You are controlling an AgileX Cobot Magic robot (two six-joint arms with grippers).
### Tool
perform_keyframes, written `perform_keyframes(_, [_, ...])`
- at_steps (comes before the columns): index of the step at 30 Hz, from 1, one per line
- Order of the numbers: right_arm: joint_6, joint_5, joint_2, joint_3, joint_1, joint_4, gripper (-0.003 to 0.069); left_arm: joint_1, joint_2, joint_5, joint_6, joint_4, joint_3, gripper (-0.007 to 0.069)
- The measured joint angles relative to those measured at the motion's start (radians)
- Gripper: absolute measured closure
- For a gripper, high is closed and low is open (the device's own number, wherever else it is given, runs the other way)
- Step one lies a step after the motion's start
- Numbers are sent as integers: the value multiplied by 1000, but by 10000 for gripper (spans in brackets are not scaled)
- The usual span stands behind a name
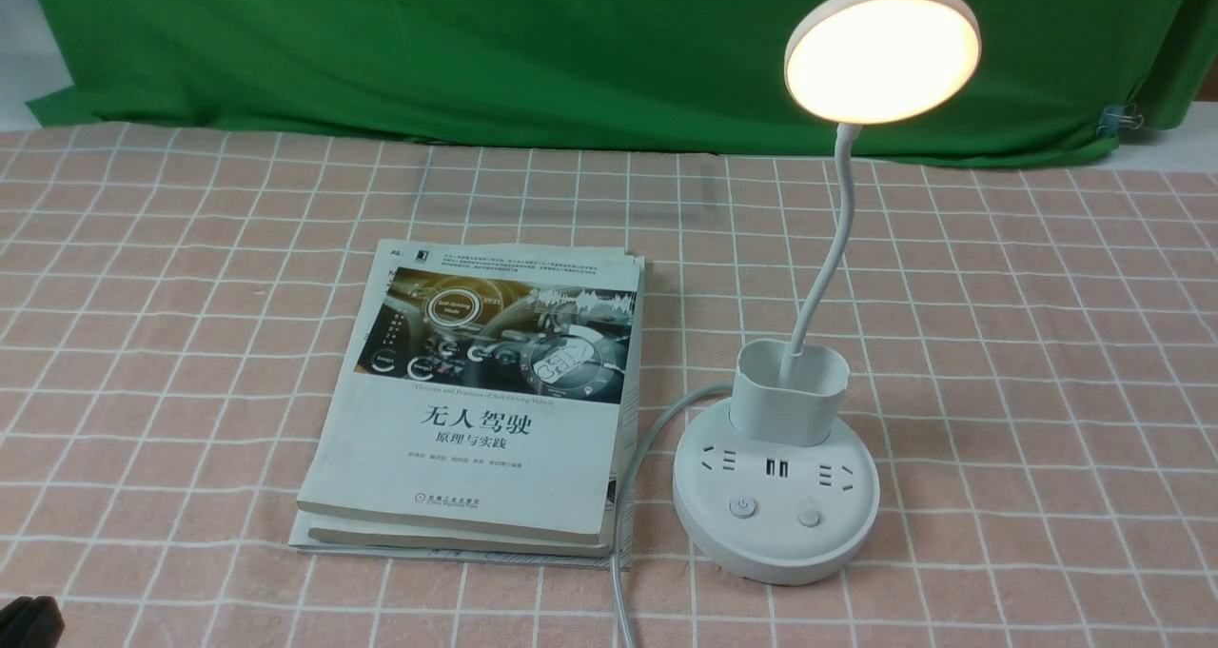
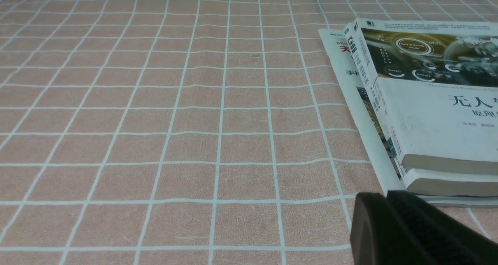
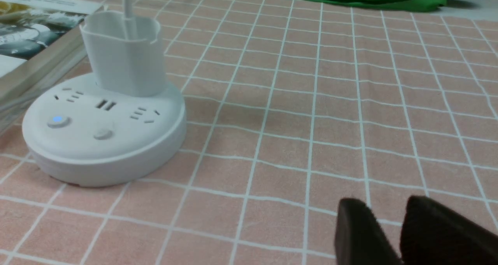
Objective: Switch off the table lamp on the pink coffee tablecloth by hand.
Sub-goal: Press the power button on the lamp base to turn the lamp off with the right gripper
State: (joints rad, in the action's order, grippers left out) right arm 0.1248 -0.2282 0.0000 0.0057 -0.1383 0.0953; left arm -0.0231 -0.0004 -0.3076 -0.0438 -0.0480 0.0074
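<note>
The white table lamp point(image 1: 775, 496) stands on the pink coffee tablecloth point(image 1: 999, 343), right of centre, its disc head point(image 1: 882, 50) glowing. Its round base point(image 3: 105, 140) carries two buttons; one button point(image 3: 57, 120) shows a blue light, the other button point(image 3: 103, 134) is plain. My right gripper point(image 3: 389, 206), the hand, hovers low over the cloth well to the side of the base, open, with a narrow gap between its black fingers and nothing in it. The left gripper point(image 2: 385, 197) is shut and empty, well to the left of the books; a corner of it shows at the front view's lower left point(image 1: 29, 619).
A stack of books point(image 1: 485, 401) lies just left of the lamp, with the lamp's white cord point(image 1: 633, 496) running between them toward the front edge. A green backdrop cloth point(image 1: 476, 49) hangs behind, held by a binder clip point(image 1: 1123, 117) at the far right.
</note>
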Motion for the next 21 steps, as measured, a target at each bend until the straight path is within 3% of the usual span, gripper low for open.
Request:
perform_keyframes(4, [-25,8,0,0,0,18,419,0,0,0,0,0,0,618])
perform_keyframes(10, [-347,191,0,0,0,138,419,0,0,0,0,0,0,618])
perform_keyframes(17, [-431,339,0,0,0,146,435,0,0,0,0,0,0,618])
perform_keyframes(21, [-435,165,45,-68,0,149,580,0,0,0,0,0,0,618])
